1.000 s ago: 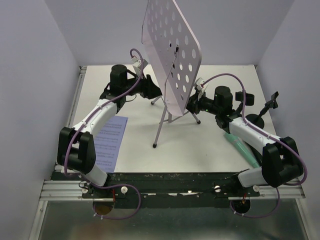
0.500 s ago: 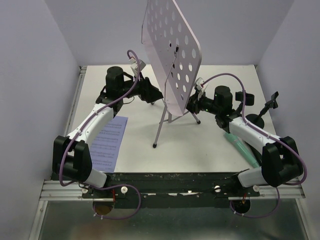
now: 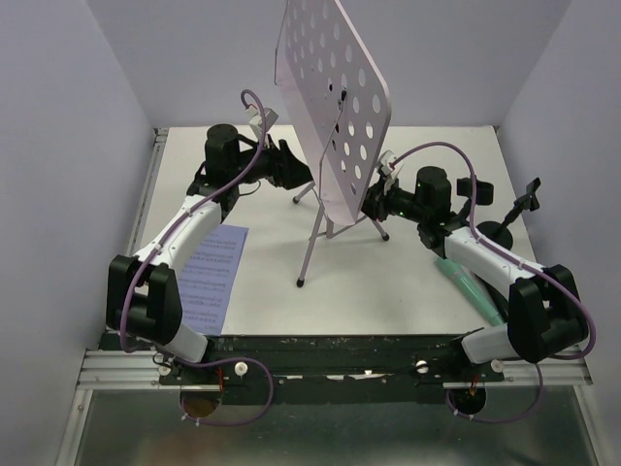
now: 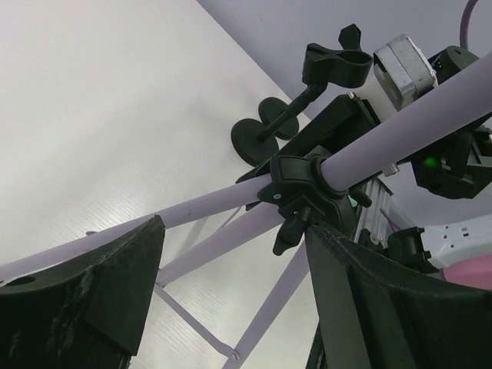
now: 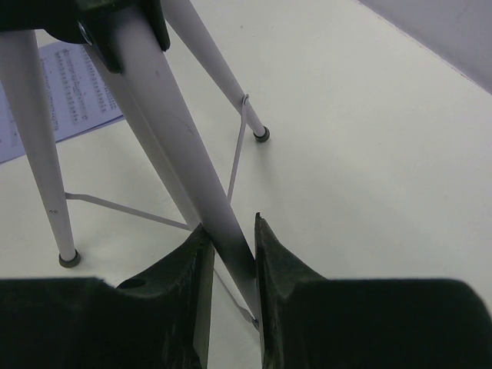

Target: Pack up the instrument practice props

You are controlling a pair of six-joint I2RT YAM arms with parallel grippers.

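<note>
Nothing looks packed yet: the stand (image 3: 314, 240) is up on its three legs in the middle of the table (image 3: 388, 282), its desk (image 3: 335, 107) tilted high overhead. The sheet (image 3: 213, 277) lies flat at the near left. The green mic (image 3: 473, 287) lies at the near right, half under the right arm, and a black pole (image 3: 502, 229) stands on its round base beyond it. I can't pick out a black mic for sure. Both arms are on the stand. The right gripper (image 5: 231, 231) has its jaws pinched on one slanting leg low down. The left gripper (image 4: 234, 254) has its jaws spread wide either side of the tubes just below the black collar (image 4: 304, 181), touching nothing that I can see. Since a second ago only the left arm has shifted: its wrist has drawn a little farther back and its elbow has swung. The right arm and the stand look unmoved.
</note>
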